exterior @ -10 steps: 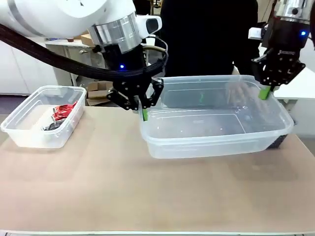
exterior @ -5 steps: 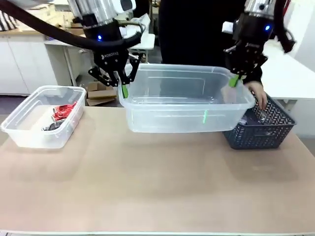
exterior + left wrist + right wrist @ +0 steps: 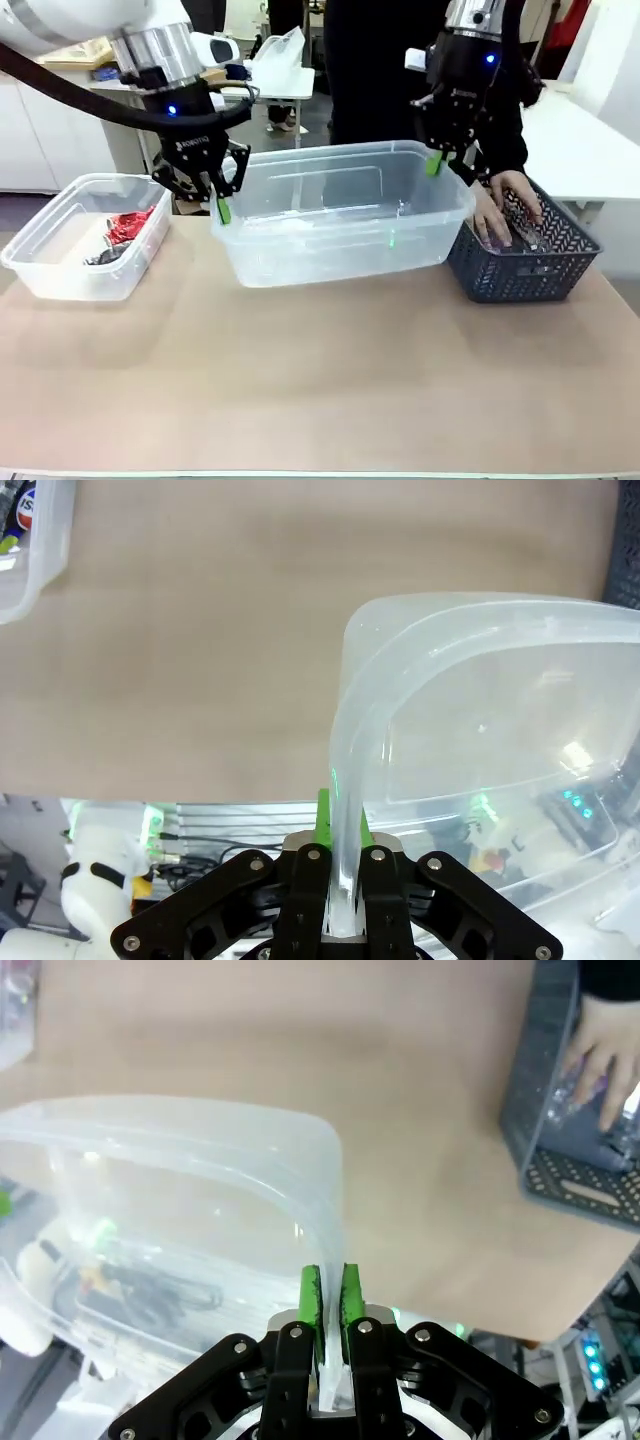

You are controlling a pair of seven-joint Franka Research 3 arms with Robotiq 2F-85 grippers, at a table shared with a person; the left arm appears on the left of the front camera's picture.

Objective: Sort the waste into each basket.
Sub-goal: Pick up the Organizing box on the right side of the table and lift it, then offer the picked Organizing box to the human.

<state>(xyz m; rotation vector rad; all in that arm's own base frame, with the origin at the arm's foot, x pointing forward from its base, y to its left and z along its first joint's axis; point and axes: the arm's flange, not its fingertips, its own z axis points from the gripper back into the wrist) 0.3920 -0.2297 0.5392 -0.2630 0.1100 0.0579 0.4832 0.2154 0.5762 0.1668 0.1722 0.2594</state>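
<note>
A large clear tub (image 3: 340, 215) sits between my two grippers over the middle of the table; whether its bottom touches the table I cannot tell. My left gripper (image 3: 222, 205) is shut on the rim of its left end (image 3: 345, 800). At its far right corner, my right gripper (image 3: 436, 160) pinches the rim (image 3: 330, 1260). Nothing lies inside this tub (image 3: 480, 730). A smaller clear tub (image 3: 60, 270) at the left holds a crumpled red wrapper (image 3: 128, 225) and a dark wrapper (image 3: 105, 257).
A dark blue lattice basket (image 3: 520, 275) stands at the right, just beside the large tub. A person's hand (image 3: 500, 205) reaches into the basket (image 3: 545, 1175) onto something clear, blurred. The near half of the table is bare.
Both arms have carried the large tub to the left and lower. The blue basket and the person's hand in it have come into sight at the right.
</note>
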